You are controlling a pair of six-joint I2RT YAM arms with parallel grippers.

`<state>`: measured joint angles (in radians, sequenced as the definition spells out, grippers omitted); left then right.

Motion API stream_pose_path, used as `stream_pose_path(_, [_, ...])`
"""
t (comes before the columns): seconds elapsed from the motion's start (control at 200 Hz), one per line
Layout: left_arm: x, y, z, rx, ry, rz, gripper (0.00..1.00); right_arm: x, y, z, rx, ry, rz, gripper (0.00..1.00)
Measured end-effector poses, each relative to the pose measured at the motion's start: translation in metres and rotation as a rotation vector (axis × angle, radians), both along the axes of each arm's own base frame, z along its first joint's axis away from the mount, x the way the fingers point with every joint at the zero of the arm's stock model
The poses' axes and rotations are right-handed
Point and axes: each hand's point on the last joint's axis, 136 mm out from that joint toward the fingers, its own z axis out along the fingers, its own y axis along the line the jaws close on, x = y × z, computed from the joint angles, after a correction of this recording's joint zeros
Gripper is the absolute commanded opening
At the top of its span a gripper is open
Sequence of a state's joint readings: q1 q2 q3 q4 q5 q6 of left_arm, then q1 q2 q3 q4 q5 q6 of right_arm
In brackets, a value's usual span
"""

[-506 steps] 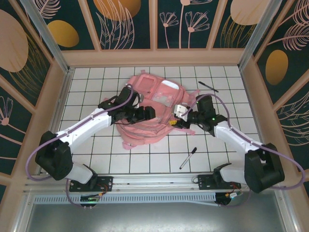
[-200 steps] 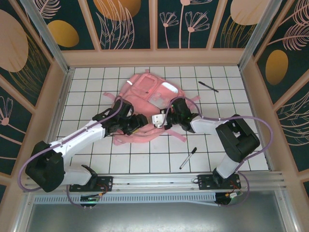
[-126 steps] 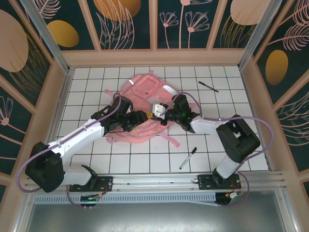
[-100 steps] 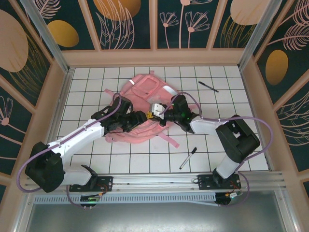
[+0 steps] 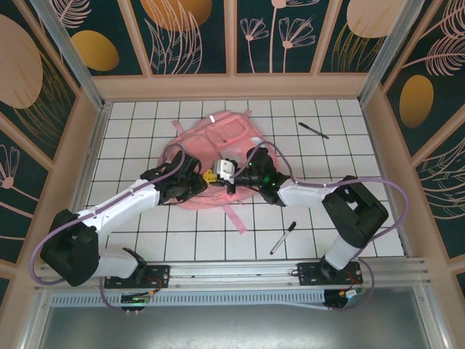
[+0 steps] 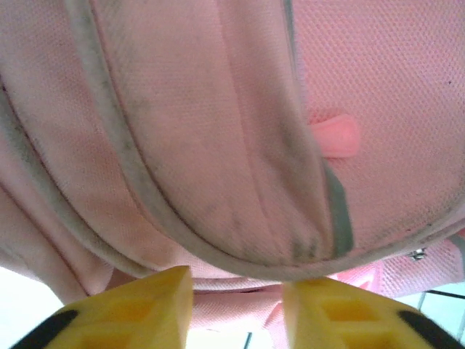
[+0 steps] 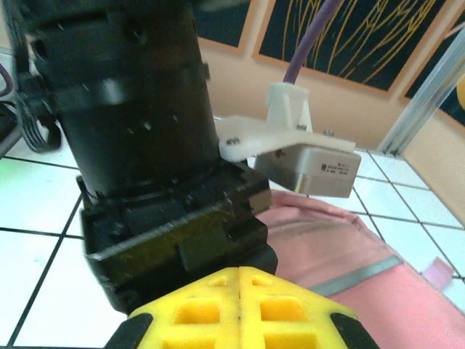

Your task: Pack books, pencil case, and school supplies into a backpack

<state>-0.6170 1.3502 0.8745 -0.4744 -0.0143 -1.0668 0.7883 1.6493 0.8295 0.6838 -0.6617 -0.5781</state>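
Since the pink backpack (image 5: pixel 218 137) lies slumped flat in the middle of the white gridded surface (image 5: pixel 189 240), with both arms crowded over its near edge, the step in hand looks like getting a hold on its rim so the mouth can be held open.

In the left wrist view a piped fold of the backpack hangs right above the gap between the left fingers (image 6: pixel 131 309). They stand partly apart with pink fabric in the gap, and I cannot tell whether they pinch it yet. To do this well, they should close on the piped edge itself, not on the loose mesh behind it. They should take only the top layer, so that lifting opens the mouth rather than hauling up the whole bag. The cloth is soft, so a slow, low lift is likely to hold better than a quick pull.

Seen from their own camera, the right fingers (image 7: pixel 211 309) are pressed together with nothing between them. They sit just beside the left arm's wrist (image 7: pixel 123 109), which is a collision risk, so the right arm would do best to draw back before the left one lifts.

A loose strap (image 5: pixel 236 220) trails toward the arms and could snag. Further out, the black pen (image 5: pixel 312 130) lies near the far right, and the pen with a whitish barrel (image 5: pixel 282 238) lies near the right arm's base. Both are well apart from the bag and not yet packed.
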Motion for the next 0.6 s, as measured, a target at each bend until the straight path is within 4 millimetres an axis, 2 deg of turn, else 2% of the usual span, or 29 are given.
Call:
stream_pose_path(0.13, [0.0, 0.008, 0.001, 0.033, -0.03, -0.008, 0.0, -0.001, -0.001, -0.003, -0.04, -0.055, 0.014, 0.0])
stream_pose_path(0.17, [-0.001, 0.012, 0.0, 0.047, -0.036, -0.012, 0.0, 0.0, -0.002, -0.008, -0.068, -0.071, 0.019, 0.01])
stream_pose_path(0.22, [-0.002, 0.016, -0.001, 0.059, -0.042, -0.015, 0.0, 0.001, -0.004, -0.015, -0.109, -0.09, 0.027, 0.3])
stream_pose_path(0.225, [-0.002, 0.016, -0.001, 0.062, -0.042, -0.019, 0.0, 0.001, -0.004, -0.015, -0.114, -0.094, 0.03, 0.36])
stream_pose_path(0.255, [-0.003, 0.017, -0.002, 0.066, -0.046, -0.025, 0.0, 0.001, -0.005, -0.02, -0.143, -0.101, 0.036, 0.45])
stream_pose_path(0.29, [-0.003, 0.018, -0.002, 0.07, -0.048, -0.032, 0.0, 0.002, -0.007, -0.024, -0.176, -0.113, 0.043, 0.5])
stream_pose_path(0.345, [-0.004, 0.019, -0.002, 0.074, -0.053, -0.044, 0.0, 0.005, -0.008, -0.029, -0.221, -0.136, 0.049, 0.54])
stream_pose_path(0.435, [-0.007, 0.018, -0.004, 0.069, -0.062, -0.071, 0.02, 0.014, -0.007, -0.037, -0.278, -0.178, 0.049, 0.55])
stream_pose_path(0.601, [-0.016, 0.018, -0.002, 0.042, -0.068, -0.101, 0.07, 0.029, -0.008, -0.073, -0.394, -0.216, 0.034, 0.53])
